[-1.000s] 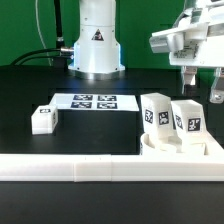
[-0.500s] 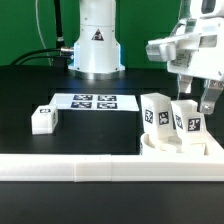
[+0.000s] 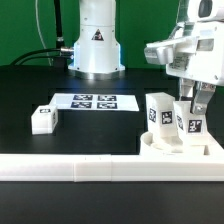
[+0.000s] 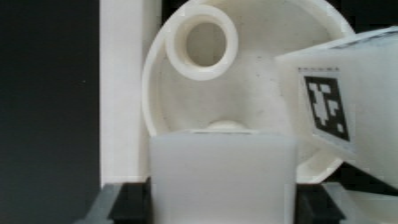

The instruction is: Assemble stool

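The white round seat [image 3: 152, 150] lies on the table at the exterior view's right, and two tagged legs stand on it. My gripper [image 3: 194, 103] has come down over the right-hand leg [image 3: 188, 126], and its fingers close on the leg's top. The other leg [image 3: 156, 114] stands just to its left. In the wrist view the gripped leg [image 4: 221, 165] fills the space between my gripper's [image 4: 221, 200] dark fingers [image 4: 128, 200]. Behind it are the seat [image 4: 267, 30] with a round hole and the other tagged leg [image 4: 338, 95]. A third leg [image 3: 43, 119] lies loose at the left.
The marker board [image 3: 95, 102] lies flat in the middle of the table. A long white L-shaped rail [image 3: 70, 167] runs along the front and turns up beside the seat. The robot base [image 3: 97, 45] stands at the back.
My gripper has come down and moved a little left, from above the right-hand leg to around its top. The standing legs and the seat have shifted a little.
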`<state>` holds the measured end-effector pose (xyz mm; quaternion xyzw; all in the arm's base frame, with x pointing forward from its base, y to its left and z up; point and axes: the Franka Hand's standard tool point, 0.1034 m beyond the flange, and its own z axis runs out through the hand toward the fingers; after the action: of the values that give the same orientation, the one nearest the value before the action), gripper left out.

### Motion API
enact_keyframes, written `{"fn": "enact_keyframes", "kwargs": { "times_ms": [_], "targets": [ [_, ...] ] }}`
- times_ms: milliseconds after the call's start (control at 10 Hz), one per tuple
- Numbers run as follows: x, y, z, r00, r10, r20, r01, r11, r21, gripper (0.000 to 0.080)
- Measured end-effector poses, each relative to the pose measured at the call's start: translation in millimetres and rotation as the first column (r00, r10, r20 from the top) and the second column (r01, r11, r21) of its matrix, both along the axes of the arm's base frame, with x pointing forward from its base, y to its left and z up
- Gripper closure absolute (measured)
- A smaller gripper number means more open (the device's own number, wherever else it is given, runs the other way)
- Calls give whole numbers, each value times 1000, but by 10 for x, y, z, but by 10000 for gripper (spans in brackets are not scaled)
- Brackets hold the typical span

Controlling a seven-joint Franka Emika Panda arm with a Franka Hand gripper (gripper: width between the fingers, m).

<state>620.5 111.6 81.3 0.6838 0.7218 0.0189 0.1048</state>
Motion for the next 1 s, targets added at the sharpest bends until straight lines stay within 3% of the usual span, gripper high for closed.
{"fn": "enact_keyframes", "kwargs": {
  "times_ms": [300,500,700,1000],
  "targets": [
    [0,-3,0,999,-41,4,41,999,8,459],
    [-1,-6,0,976,-219,21,218,975,42,459],
    [-25,29,-6,881,-472,29,468,878,98,459],
    [-32,27,-15,668,-744,-15,736,658,159,459]
  ]
}}
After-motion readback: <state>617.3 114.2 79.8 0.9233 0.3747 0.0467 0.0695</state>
